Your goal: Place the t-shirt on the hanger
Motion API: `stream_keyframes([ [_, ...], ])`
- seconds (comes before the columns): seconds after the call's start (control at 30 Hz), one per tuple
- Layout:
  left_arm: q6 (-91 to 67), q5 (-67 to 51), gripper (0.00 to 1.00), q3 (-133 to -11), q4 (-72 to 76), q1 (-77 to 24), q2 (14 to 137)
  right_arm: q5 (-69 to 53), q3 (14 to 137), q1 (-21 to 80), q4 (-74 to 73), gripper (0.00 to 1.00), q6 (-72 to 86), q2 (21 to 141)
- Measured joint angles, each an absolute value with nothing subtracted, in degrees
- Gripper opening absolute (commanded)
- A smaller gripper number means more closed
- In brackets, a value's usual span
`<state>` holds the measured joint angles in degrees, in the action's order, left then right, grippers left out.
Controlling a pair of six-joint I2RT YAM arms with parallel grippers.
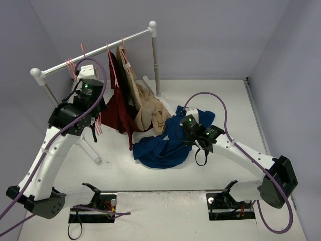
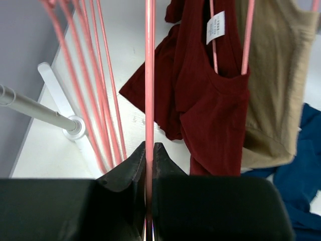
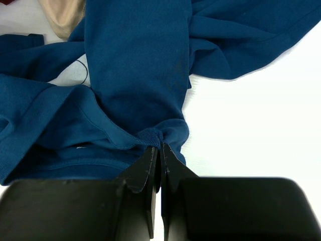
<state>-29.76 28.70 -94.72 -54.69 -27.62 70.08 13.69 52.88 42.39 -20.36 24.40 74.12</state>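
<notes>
White counter, grey walls: navy t-shirt lay crumpled mid-counter, beside the rack.
We logged right jaws pressed together on a ribbed edge of the t-shirt; left jaws pinched one pink hanger wire, near the hung dark red garment and tan garment; the latter touched the t-shirt.

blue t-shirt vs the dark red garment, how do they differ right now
The t-shirt lies crumpled on the table; the dark red garment hangs from the rail. The right gripper pinches the t-shirt's ribbed edge; no gripper holds the red one; the left gripper grips a bare hanger. Both are plain soft cloth.
</notes>
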Motion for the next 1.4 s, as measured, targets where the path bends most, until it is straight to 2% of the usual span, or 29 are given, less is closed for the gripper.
stream_keyframes([
  [0.37,-23.3,20.7,0.00,-90.8,-55.8,-27.6,57.5,13.7,52.9,42.3,-20.4,0.00,24.4,74.1],
  [0.7,-17.6,14.2,0.00,-87.4,-63.0,-27.6,48.9,13.7,53.1,41.9,-20.4,0.00,24.0,76.1],
  [1.2,-12.8,3.9,0.00,-95.0,-73.3,-27.6,40.6,13.7,56.5,39.0,-20.1,0.00,22.4,81.8],
  [1.4,-10.1,-5.7,0.00,-97.8,-73.4,-27.3,38.6,13.7,57.4,38.5,-20.0,0.00,22.1,82.8],
])
